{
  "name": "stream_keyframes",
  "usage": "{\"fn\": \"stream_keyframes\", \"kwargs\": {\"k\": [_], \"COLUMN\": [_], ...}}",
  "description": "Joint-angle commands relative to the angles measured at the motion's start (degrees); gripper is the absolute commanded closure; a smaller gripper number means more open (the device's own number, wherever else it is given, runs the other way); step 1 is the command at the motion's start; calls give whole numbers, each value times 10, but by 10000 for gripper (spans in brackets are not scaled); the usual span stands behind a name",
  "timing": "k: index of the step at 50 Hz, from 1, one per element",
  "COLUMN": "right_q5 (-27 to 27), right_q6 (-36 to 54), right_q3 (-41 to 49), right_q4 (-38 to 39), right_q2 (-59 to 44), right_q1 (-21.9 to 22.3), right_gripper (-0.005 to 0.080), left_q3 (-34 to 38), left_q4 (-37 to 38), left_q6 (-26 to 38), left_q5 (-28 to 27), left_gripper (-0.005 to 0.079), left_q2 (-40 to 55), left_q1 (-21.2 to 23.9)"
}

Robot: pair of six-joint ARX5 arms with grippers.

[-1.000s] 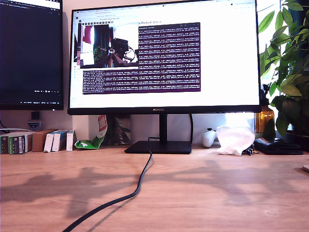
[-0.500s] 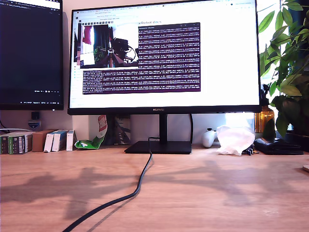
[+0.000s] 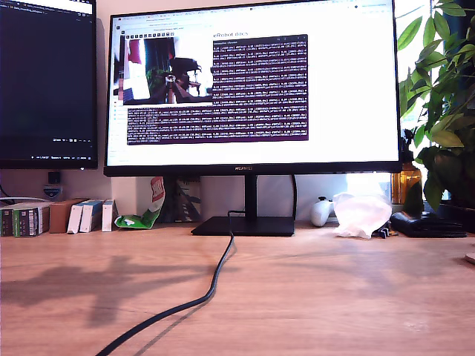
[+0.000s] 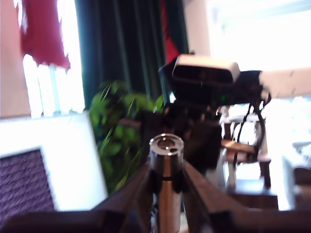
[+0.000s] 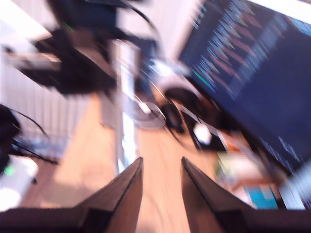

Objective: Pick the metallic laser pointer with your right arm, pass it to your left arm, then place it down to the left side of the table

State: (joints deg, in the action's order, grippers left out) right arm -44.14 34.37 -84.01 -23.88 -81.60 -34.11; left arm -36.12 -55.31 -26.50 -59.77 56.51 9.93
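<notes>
The counter (image 3: 312,297) fills the bottom of the exterior view, light wood grain with arm shadows across the exterior view's left part. On it stands the big monitor (image 3: 252,85), bright screen with dark terminal panes. A dark second monitor (image 3: 46,81) sits at the exterior view's left. A plant (image 3: 441,104) crowds the exterior view's right edge. A black cable (image 3: 200,297) snakes from the monitor stand toward the near edge. A crumpled white bag (image 3: 361,213) lies right of the stand, and small boxes (image 3: 56,217) line up at the exterior view's left. No arm shows in the exterior view itself.

Up in the air now: my first hand (image 4: 165,182) is pinching the pointer (image 4: 166,160), the silver cylinder standing upright between the two dark fingers, its ringed end cap facing the camera. Right behind it in the first wrist view hangs the other arm (image 4: 209,97), black with a pale camera block on top and a green light.

My second hand (image 5: 161,189) is spread, fingers apart with nothing between them. That view is heavily blurred; the pointer (image 5: 119,121) shows as a pale vertical streak ahead of the fingers, under the dark bulk of the first arm (image 5: 82,53), counter and dark screen (image 5: 252,68) beyond.
</notes>
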Motion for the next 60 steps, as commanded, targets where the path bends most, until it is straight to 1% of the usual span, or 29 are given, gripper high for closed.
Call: {"fn": "stream_keyframes", "kwargs": {"k": [1,5,12,15,19,22,31,33,34,35,37,38,43,48,52,57,60], "right_q5": [-1,-1,2,11,48,78,138,156,164,173,188,194,213,234,261,284,298], "right_q6": [-1,-1,-1,-1,-17,-22,-59,-62,-63,-63,-63,-64,-70,-74,-79,-92,-101], "right_q3": [5,5,5,5,5,5,5,5,5,5,5,5,5,7,7,7,8], "right_q4": [-15,-42,-83,-96,-109,-118,-142,-149,-152,-155,-163,-166,-176,-177,-178,-179,-180], "right_q2": [-1,3,6,6,6,6,6,7,7,7,9,10,16,30,43,61,71], "right_q1": [2,12,24,24,24,24,31,35,35,36,38,39,49,61,70,83,91], "right_gripper": [562,643,767,765,765,765,765,765,765,765,765,765,765,765,765,765,765], "left_q3": [-7,-7,-7,-7,-7,-8,-8,-8,-9,-9,-10,-11,-19,-30,-41,-51,-54], "left_q4": [19,58,148,185,230,258,341,367,379,393,422,436,500,557,593,632,652], "left_q6": [16,42,86,105,122,156,220,243,243,262,267,292,337,365,386,395,402], "left_q5": [-11,-23,-29,-28,-27,-24,13,24,30,36,48,55,90,120,145,169,193], "left_gripper": [765,765,765,765,765,765,765,765,765,765,765,765,765,765,765,765,765], "left_q2": [2,2,2,2,2,2,2,2,2,2,2,2,2,2,2,2,2], "left_q1": [-16,-31,-49,-52,-55,-56,-56,-56,-56,-56,-56,-56,-55,-55,-55,-55,-55]}}
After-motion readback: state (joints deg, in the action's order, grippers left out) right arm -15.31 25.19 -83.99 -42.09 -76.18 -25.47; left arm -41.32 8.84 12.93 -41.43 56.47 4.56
